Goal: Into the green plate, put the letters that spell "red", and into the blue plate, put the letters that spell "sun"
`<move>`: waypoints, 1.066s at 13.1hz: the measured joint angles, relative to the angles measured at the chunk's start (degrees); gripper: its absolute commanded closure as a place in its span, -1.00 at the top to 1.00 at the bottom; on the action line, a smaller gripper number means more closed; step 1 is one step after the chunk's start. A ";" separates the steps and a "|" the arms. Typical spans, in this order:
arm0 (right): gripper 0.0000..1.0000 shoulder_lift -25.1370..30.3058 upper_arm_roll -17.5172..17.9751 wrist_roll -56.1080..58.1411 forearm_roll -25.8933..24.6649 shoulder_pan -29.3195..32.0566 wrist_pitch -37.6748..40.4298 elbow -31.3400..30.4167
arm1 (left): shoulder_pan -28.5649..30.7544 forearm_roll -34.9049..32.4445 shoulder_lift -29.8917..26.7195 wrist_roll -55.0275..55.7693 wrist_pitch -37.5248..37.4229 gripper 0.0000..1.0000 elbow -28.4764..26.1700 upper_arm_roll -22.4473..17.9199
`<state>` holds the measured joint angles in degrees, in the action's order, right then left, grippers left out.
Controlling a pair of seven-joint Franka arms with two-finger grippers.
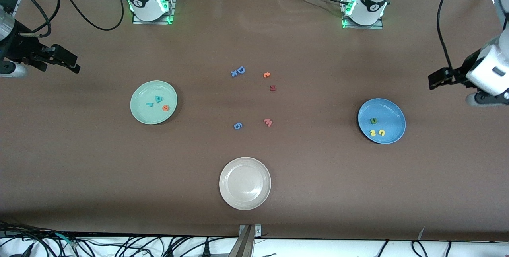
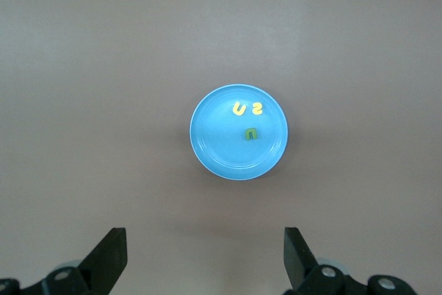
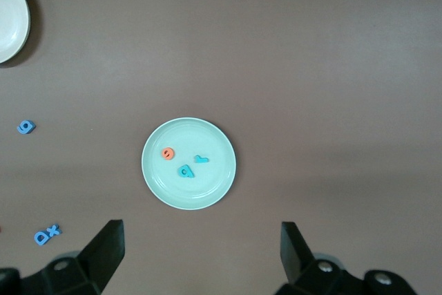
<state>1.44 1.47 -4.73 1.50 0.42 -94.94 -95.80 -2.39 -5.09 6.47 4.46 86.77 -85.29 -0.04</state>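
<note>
the green plate [image 1: 153,102] sits on the desk [image 1: 318,177] toward the right arm's end. it contains the teal r [image 1: 149,104], the teal d [image 1: 159,98] and the orange e [image 1: 165,108]. the blue plate [image 1: 381,120] sits toward the left arm's end. it contains the green n [image 1: 373,121], the yellow s [image 1: 373,132] and the yellow u [image 1: 381,132]. the left claw [image 1: 437,80] hangs above the desk near the blue plate, fingers wide apart, holding nothing. the right claw [image 1: 65,61] hangs above the desk near the green plate, fingers wide apart, holding nothing. an off-white plate [image 1: 245,183] lies nearest the front camera. between the plates lie a blue capital d [image 1: 240,70], a small orange letter [image 1: 267,74], a dark red piece [image 1: 272,88] of unclear shape, a pink w [image 1: 268,122] and a blue g [image 1: 237,125].
</note>
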 measured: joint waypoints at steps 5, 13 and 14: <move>1.00 0.00 0.00 0.00 0.00 0.00 0.00 0.00 | -2.66 0.05 -3.94 0.99 1.21 1.00 -4.09 -0.70; 1.00 -0.03 -0.05 0.00 0.00 0.02 0.00 0.00 | -3.01 5.99 -4.67 -6.19 2.20 1.00 -4.55 -7.39; 1.00 -0.04 -0.09 0.00 0.00 0.04 0.00 0.00 | -3.21 5.99 -4.71 -6.19 2.25 1.00 -4.55 -7.39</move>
<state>1.40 1.38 -4.72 1.49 0.46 -94.94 -95.80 -5.61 0.90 1.76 -1.73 89.02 -89.84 -7.43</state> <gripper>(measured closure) 0.000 0.000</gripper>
